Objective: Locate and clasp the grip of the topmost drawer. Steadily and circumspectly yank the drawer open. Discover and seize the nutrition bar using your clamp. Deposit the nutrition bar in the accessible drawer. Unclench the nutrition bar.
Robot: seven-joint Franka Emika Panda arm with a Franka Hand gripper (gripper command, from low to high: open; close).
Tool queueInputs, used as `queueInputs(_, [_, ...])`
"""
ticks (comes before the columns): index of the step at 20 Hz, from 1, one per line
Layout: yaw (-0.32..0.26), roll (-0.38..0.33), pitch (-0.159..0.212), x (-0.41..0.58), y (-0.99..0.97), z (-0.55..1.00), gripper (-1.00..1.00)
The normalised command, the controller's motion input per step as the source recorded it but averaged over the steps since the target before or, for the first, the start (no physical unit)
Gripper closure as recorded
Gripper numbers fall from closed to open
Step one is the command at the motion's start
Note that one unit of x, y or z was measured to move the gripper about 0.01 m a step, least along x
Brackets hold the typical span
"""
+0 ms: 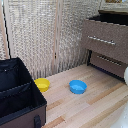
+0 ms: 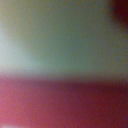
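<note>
Ext. view: topmost drawer (image 1: pixel 102 39) of dark brown cabinet is sitting pulled out at far right, silver bar handle (image 1: pixel 101 40) facing the scene; lower drawer (image 1: pixel 108 63) is sitting beneath it, further back. Blue bowl (image 1: pixel 77 86) and yellow bowl (image 1: pixel 42 84) are resting apart on the wooden desk (image 1: pixel 95 107), yellow one to the left, just beside a black fabric bin (image 1: pixel 17 95) at near left. Nutrition bar's edge is showing at top right of ext. view, above the open drawer. White bit of arm (image 1: pixel 125 75) is peeking in at right edge. Gripper: out of ext. view; wrist view is giving only grey-green and red blur, so can't tell opening or hold.
</note>
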Motion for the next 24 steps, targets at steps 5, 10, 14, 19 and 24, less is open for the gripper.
queueInputs(5, [0.077,0.037,-0.039,-0.082,-0.17,-0.33,1.00])
queueInputs(10, [0.008,0.000,0.037,0.028,-0.01,-0.02,-1.00])
queueInputs(14, [0.008,0.004,0.063,0.096,0.01,0.02,-1.00])
queueInputs(19, [0.003,0.005,0.129,0.196,0.05,0.18,-1.00])
queueInputs(24, [-0.057,0.058,0.047,0.308,0.26,0.23,-1.00])
